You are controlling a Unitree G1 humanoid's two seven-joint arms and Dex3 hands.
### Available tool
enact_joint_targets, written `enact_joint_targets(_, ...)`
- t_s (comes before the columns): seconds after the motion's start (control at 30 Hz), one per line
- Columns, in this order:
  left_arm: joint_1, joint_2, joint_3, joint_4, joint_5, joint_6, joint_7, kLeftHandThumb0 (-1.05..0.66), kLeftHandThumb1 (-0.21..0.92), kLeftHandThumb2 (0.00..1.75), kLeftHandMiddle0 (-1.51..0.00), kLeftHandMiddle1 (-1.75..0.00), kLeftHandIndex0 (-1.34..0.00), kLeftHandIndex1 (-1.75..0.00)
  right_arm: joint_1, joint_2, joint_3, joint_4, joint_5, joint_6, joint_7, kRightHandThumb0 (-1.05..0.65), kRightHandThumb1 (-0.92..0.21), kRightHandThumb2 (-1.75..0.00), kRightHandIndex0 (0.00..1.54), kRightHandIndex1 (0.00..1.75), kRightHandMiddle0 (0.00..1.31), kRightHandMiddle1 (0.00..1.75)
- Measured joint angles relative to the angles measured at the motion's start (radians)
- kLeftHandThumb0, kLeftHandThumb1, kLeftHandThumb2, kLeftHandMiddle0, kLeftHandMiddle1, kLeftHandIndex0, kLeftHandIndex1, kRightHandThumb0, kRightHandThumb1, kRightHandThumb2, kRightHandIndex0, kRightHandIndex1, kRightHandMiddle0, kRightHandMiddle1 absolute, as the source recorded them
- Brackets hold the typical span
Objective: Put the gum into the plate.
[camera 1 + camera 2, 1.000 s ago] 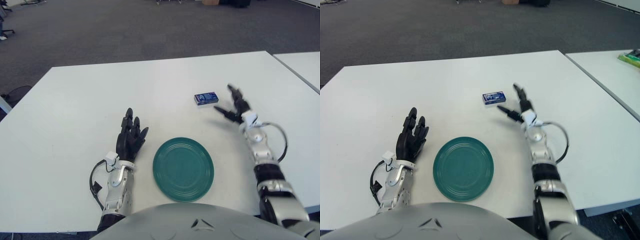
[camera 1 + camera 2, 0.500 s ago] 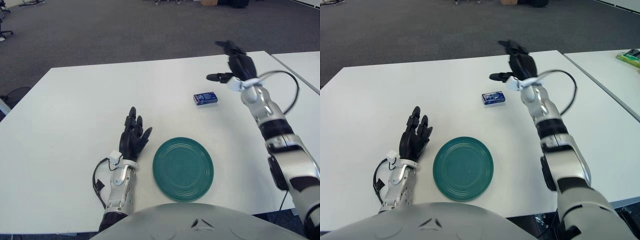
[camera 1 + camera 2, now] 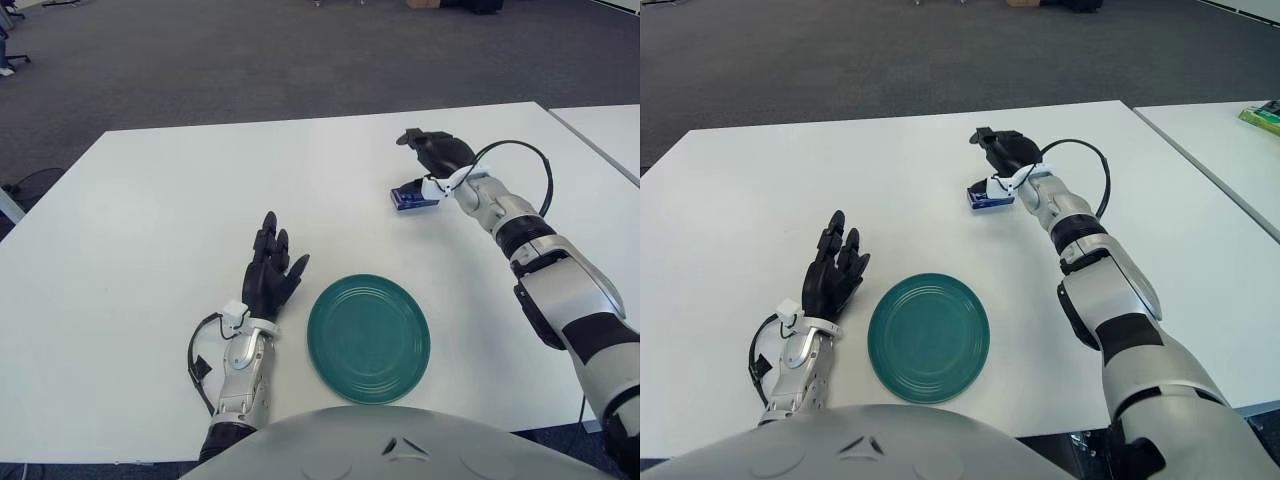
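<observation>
While the right robot hand [image 3: 432, 153] hangs unclenched over the small blue gum pack [image 3: 407, 198], hasty closing may push it along the white tabletop [image 3: 150, 210], away from the round green plate [image 3: 368, 338].

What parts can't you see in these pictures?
- The gum pack: in both eye views the right hand covers its far side, so whether the fingers grip it is unclear.
- The words on the pack: too small to read.
- The near edge of the table: hidden by the robot's grey body.
- The green plate and left hand show fully.
</observation>
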Motion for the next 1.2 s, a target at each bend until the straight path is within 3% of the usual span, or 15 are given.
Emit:
enact_joint_targets(0.4, 0.003, 0.000, -0.004, -0.012, 0.003, 0.024, 0.007, -0.86, 0.87, 0.00, 0.00, 0.00, 0.00, 0.00, 0.007, 0.022, 0.068, 0.054, -0.006, -0.017, -0.007, -0.81, -0.92, -0.35, 0.36, 0.01, 0.00, 0.68)
enact_joint_targets(0.7, 0.004, 0.000, -0.006, -0.018, -0.017, 0.036, 0.007, -0.86, 0.86, 0.00, 0.00, 0.00, 0.00, 0.00, 0.074, 0.063, 0.114, 0.138, -0.010, 0.025, -0.028, -0.77, -0.92, -0.29, 0.38, 0.01, 0.00, 0.63)
enact_joint_targets(1.2, 0.005, 0.000, -0.006, -0.016, -0.038, 0.040, 0.007, -0.85, 0.87, 0.01, 0.00, 0.00, 0.00, 0.00, 0.076, 0.068, 0.166, 0.152, -0.012, 0.097, -0.025, -0.71, -0.92, -0.32, 0.37, 0.00, 0.00, 0.56)
